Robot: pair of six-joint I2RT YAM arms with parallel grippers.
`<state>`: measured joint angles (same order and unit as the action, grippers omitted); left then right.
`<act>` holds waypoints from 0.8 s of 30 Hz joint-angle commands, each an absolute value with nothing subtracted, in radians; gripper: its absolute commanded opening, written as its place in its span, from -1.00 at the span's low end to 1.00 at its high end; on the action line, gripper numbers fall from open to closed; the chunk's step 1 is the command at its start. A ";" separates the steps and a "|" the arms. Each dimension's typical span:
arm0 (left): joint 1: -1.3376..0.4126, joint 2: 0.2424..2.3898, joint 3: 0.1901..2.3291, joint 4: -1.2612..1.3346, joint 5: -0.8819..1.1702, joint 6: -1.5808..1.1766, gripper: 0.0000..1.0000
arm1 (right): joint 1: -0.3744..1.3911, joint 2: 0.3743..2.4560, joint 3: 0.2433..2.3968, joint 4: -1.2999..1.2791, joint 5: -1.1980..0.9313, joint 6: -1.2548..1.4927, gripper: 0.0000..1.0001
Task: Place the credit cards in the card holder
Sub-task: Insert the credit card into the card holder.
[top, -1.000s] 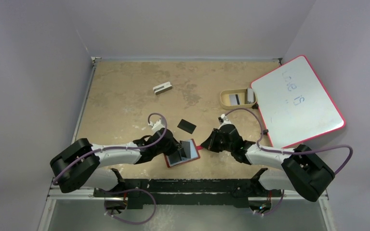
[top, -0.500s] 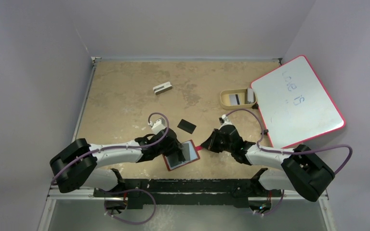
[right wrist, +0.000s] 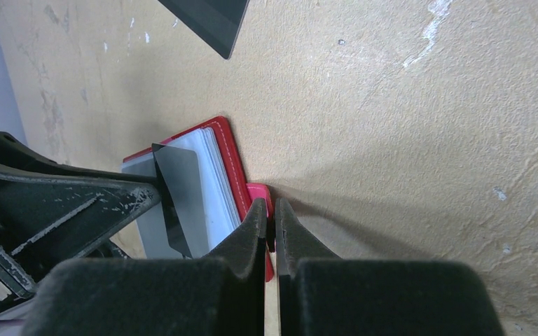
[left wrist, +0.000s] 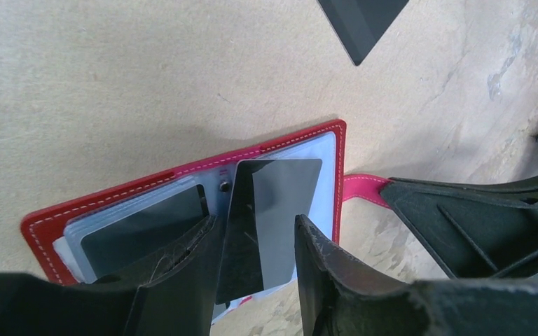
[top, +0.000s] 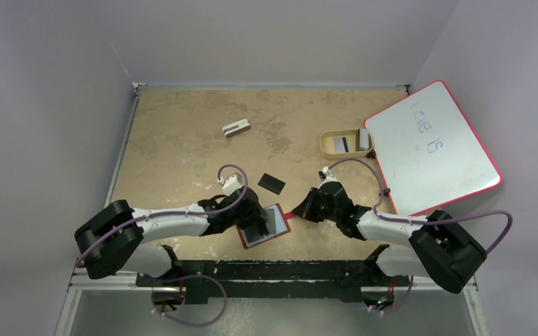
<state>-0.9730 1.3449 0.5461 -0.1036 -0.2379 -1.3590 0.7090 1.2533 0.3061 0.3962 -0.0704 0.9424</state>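
The red card holder (top: 280, 212) (left wrist: 112, 199) lies open near the table's front edge, its clear sleeves facing up. A grey credit card (left wrist: 280, 210) (right wrist: 182, 203) rests tilted over its right-hand page. I cannot tell if it sits inside a sleeve. My left gripper (top: 256, 225) (left wrist: 256, 222) is open around that card, which leans toward the left finger with a gap on the other side. My right gripper (top: 300, 210) (right wrist: 270, 210) is shut on the holder's pink strap (right wrist: 258, 192). A black card (top: 272, 183) (left wrist: 361, 21) lies flat just beyond the holder.
A tan oval tray (top: 328, 148) with more cards (top: 343, 144) stands at the right, beside a red-framed whiteboard (top: 431, 147). A small grey-white block (top: 236, 128) lies farther back toward the left. Both arms meet closely at the holder.
My left gripper has opened and let go of the grey card, which now rests on the holder. The left wrist has moved slightly right. The right gripper has kept its hold.
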 commanded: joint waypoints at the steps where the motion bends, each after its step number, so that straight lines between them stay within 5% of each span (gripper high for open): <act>1: -0.999 1.367 0.556 -0.067 -0.204 -1.374 -0.16 | 0.715 1.238 0.323 0.398 -0.060 0.935 -1.00; 24: -1.077 1.442 0.633 0.008 -0.203 -1.425 -0.21 | 0.716 1.200 0.320 0.361 -0.032 0.933 -1.00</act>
